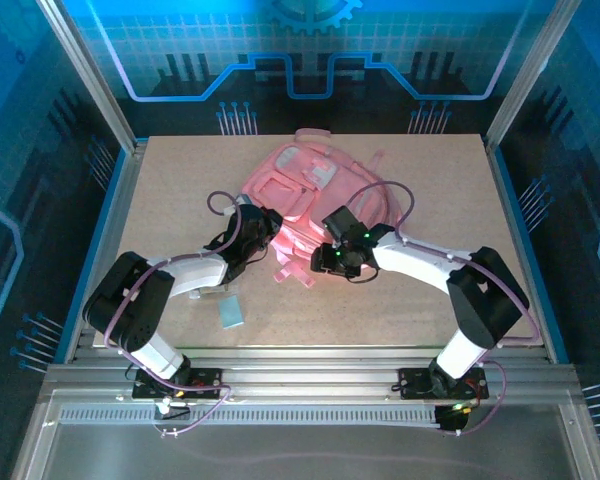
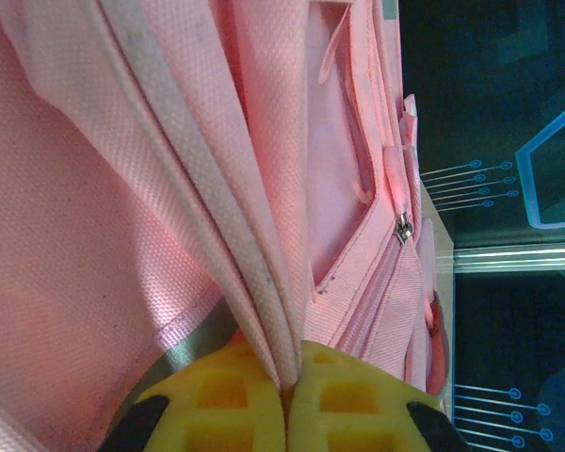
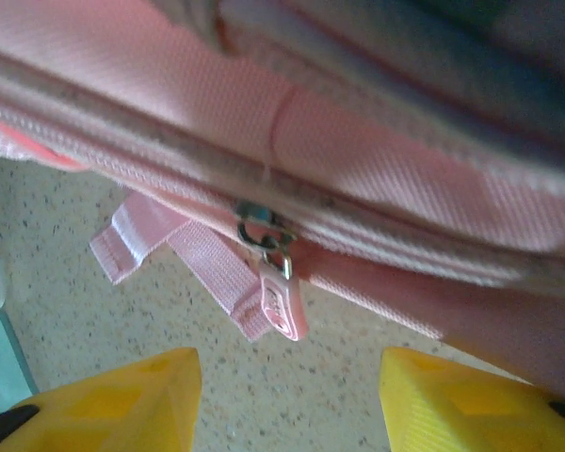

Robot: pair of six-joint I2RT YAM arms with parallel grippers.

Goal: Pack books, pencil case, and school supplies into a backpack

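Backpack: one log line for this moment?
left gripper: shut on backpack seam | right gripper: open, zipper pull ahead, unheld | blue card: on table

No legible text, brand, number or sign was noted. Any marking on the zip pull (image 3: 281, 309) of the backpack (image 3: 405, 179), just ahead of the right gripper (image 3: 287, 377), was too blurred to be read.

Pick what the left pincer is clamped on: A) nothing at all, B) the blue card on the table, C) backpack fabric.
C: in the left wrist view, the left pincer is closed tight on a ridge of backpack fabric running down into it.
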